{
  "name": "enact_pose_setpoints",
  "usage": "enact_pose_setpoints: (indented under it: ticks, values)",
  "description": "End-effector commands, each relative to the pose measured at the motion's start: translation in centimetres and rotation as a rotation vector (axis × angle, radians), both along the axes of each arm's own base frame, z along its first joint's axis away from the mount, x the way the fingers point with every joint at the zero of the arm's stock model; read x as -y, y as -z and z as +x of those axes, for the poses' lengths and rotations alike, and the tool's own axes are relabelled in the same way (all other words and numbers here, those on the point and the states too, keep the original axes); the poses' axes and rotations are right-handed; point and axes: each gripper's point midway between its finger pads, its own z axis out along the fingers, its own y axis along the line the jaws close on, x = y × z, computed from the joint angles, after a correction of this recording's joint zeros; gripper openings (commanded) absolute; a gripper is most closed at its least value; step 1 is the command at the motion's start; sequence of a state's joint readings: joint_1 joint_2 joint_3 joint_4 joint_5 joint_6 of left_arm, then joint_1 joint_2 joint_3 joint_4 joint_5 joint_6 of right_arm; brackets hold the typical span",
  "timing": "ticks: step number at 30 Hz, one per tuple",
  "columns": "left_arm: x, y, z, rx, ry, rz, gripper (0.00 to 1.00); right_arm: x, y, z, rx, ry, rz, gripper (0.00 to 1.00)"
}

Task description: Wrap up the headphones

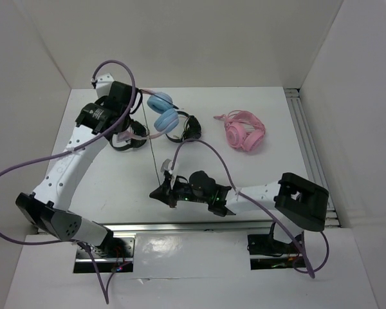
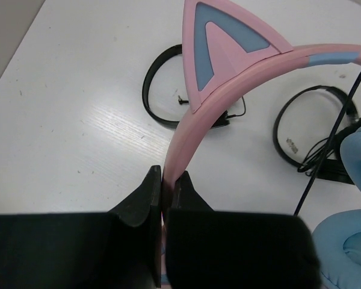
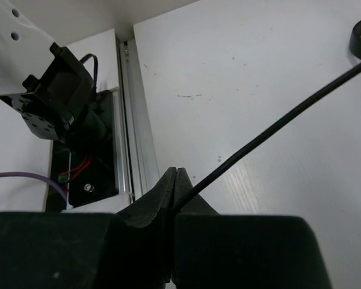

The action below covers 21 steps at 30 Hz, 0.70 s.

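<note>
Holding the cable (image 3: 277, 127) of the headphones (image 1: 162, 112) taut, ready to wrap.
My left gripper (image 2: 167, 176) clamps their headband (image 2: 240, 78), my right gripper (image 3: 176, 174) pinches cable well away; next I must loop it around them.

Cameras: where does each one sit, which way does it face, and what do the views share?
Top external: above and behind the bases, looking down on the table; both arms show, left end effector and right end effector included.
Left wrist: on the left wrist, looking past its own end effector, shut on the pink headband of the headphones.
Right wrist: on the right wrist, facing the near-edge rail; its end effector pinches the black cable.
Shared: headphones in top and left wrist; cable in all three.
</note>
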State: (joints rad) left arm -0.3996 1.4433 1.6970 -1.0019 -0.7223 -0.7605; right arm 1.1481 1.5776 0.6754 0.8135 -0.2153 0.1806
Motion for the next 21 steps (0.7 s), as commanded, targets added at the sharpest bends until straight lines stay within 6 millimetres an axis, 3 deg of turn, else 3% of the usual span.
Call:
enact_pose_setpoints:
  ticks: [1,2,4,5,7,8,9,12,13,15,16,18,21]
  values:
    - [-0.7,-3.1,3.5,0.229,-0.126,-0.056,0.00,0.1,-1.7,-2.7,0.103,-0.035,-0.089,0.00]
    - [-1.2,-2.3,3.4,0.201,-0.149,-0.018,0.00,0.4,-1.6,-3.1,0.114,-0.038,-0.128,0.00]
    - [-0.6,-0.6,3.4,0.125,-0.151,0.042,0.00,0.2,-4.5,-3.7,0.191,-0.045,-0.115,0.00]
    - [-0.1,-0.7,3.6,0.109,-0.127,0.062,0.00,0.7,-4.0,-4.0,0.201,-0.047,-0.173,0.00]
    - [1.0,1.2,4.1,0.006,-0.045,0.117,0.00,1.1,-6.2,-2.7,0.288,0.028,-0.204,0.00]
    - [1.0,2.1,3.5,-0.057,-0.025,0.139,0.00,1.6,-7.3,-2.6,0.318,0.061,-0.217,0.00]
    - [1.4,2.9,3.3,-0.091,-0.004,0.129,0.00,2.6,-6.7,-2.1,0.338,0.095,-0.290,0.00]
    - [2.7,5.2,2.1,-0.212,0.175,0.174,0.00,5.2,-9.9,1.1,0.440,0.320,-0.363,0.00]
    - [3.6,7.2,1.0,-0.275,0.233,0.184,0.00,6.1,-10.4,2.0,0.460,0.378,-0.398,0.00]
    - [4.1,8.2,-0.5,-0.299,0.278,0.193,0.00,9.2,-12.1,4.5,0.520,0.573,-0.454,0.00]
    - [5.1,10.6,-2.1,-0.357,0.331,0.196,0.00,10.1,-12.8,5.2,0.542,0.634,-0.473,0.00]
    - [6.2,12.9,-3.8,-0.384,0.407,0.191,0.00,13.2,-15.4,7.1,0.597,0.807,-0.475,0.02]
    - [8.2,14.4,-5.8,-0.420,0.495,0.218,0.00,15.7,-17.0,9.1,0.629,0.891,-0.492,0.05]
